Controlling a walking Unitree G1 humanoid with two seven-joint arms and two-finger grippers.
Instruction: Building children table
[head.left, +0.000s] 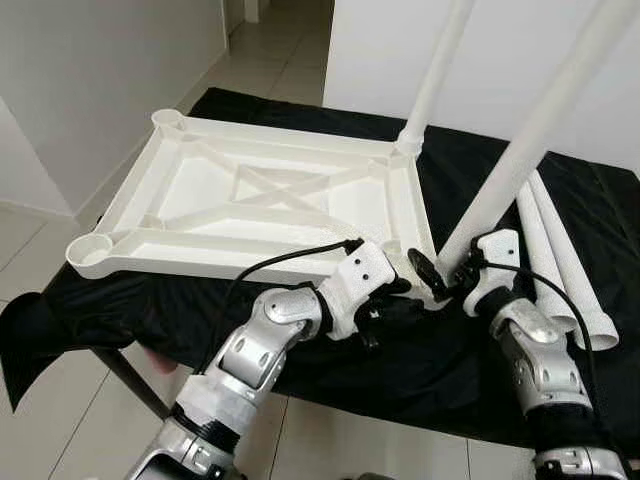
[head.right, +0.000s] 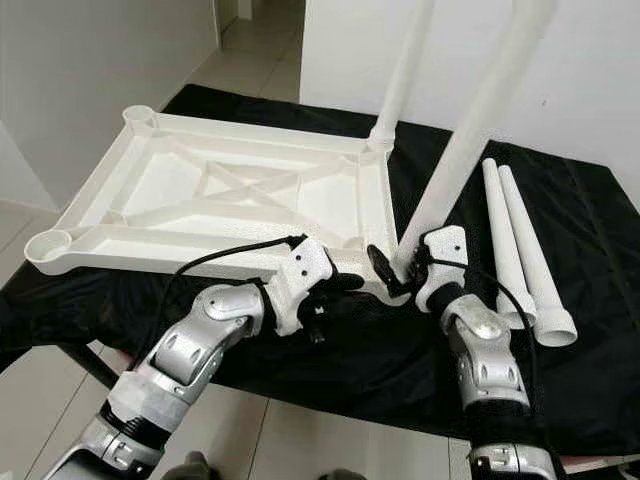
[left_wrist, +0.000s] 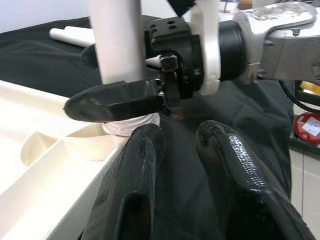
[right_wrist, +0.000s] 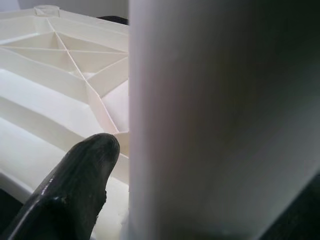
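The upside-down tabletop (head.left: 250, 195) sits on the black-draped worktop (head.left: 420, 370), one leg (head.left: 436, 75) already standing in its far right corner. The left gripper (head.left: 400, 295) hovers at the near right corner, fingers slightly apart, holding nothing. There the right gripper (head.left: 440, 275) is open around a second leg (head.left: 545, 125). Two spare legs (head.left: 565, 270) lie further right.
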